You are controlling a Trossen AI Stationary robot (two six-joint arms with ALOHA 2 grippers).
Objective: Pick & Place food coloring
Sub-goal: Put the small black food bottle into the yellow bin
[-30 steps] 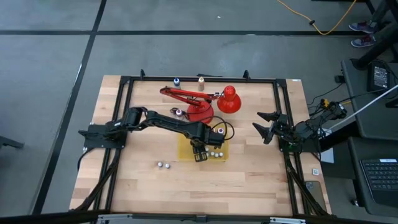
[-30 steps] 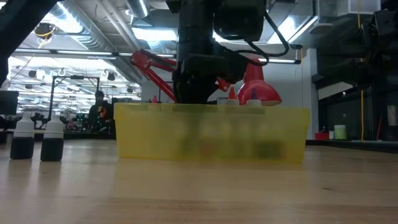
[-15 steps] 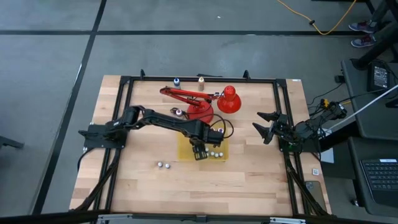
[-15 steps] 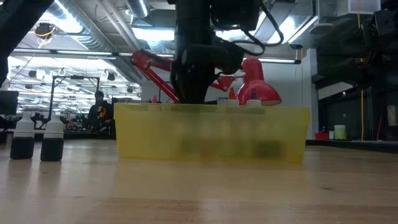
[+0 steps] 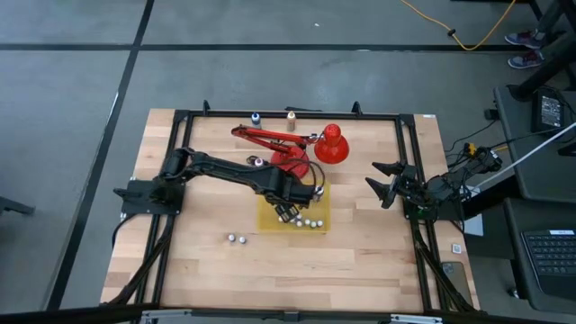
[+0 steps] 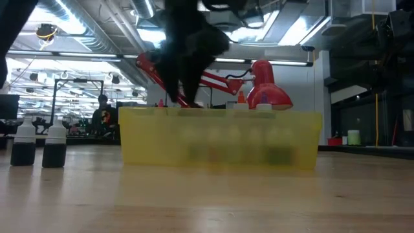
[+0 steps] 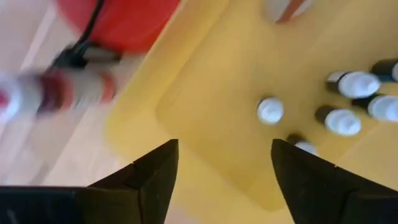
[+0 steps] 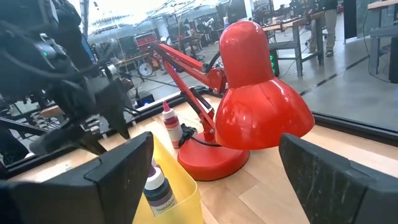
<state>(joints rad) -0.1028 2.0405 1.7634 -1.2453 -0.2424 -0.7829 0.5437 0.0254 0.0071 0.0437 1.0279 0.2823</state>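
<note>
The food coloring bottles are tiny, with white caps. Several stand in the yellow tray (image 5: 270, 219), seen in the high view (image 5: 310, 221) and the left wrist view (image 7: 341, 121). Two more bottles (image 5: 237, 239) stand on the table near the tray, and they also show in the low view (image 6: 39, 145). My left gripper (image 7: 224, 158) hovers open above the tray's left part (image 5: 286, 210) and holds nothing. My right gripper (image 8: 224, 180) waits open at the table's right side (image 5: 389, 184).
A big red desk lamp stands just beyond the tray, with its base (image 5: 290, 162) and its head (image 5: 331, 144) toward the far side. One bottle (image 5: 258, 162) stands by the lamp base, and two (image 5: 256, 118) stand at the far edge. Bare wood lies near the tray.
My left gripper has risen out of the yellow tray and drawn back a little toward the table's far left, tipping as it went. The bottles in the tray stay where they were.
</note>
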